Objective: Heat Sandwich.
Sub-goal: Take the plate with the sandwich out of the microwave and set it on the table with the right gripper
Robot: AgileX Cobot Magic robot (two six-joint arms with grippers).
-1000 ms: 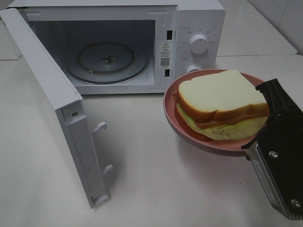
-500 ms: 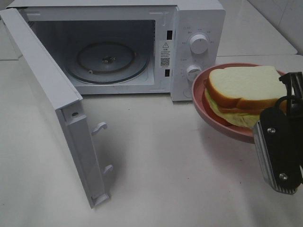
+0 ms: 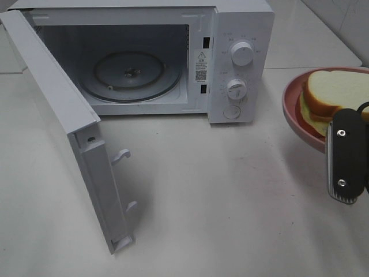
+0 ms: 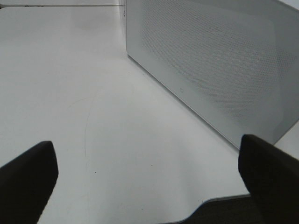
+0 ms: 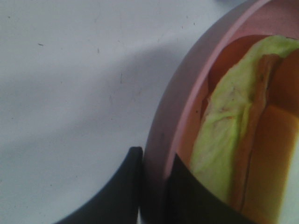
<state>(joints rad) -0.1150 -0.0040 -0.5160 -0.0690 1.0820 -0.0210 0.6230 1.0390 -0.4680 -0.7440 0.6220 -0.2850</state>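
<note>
One sandwich (image 3: 337, 92), microwave (image 3: 239, 57) labels illegible

The microwave (image 3: 173, 57) is white, its door (image 4: 219, 60) finely dotted, on a pale grey worktop (image 3: 219, 196). Right of it, a pink plate (image 3: 294, 112) holds the sandwich (image 3: 331, 92): white bread, tan crust, orange and yellow-green layers.

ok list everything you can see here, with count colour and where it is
microwave: one, white, back of the table, door swung open to the left
turntable: one, clear glass, inside the microwave cavity
knobs: two, white, on the microwave's right panel
sandwich: one, white bread with orange and yellow-green filling, on the plate
plate: one, pink, at the right edge
table: one, white
left gripper: black fingers wide open, beside the door
right gripper: black fingers shut on the plate rim
</note>
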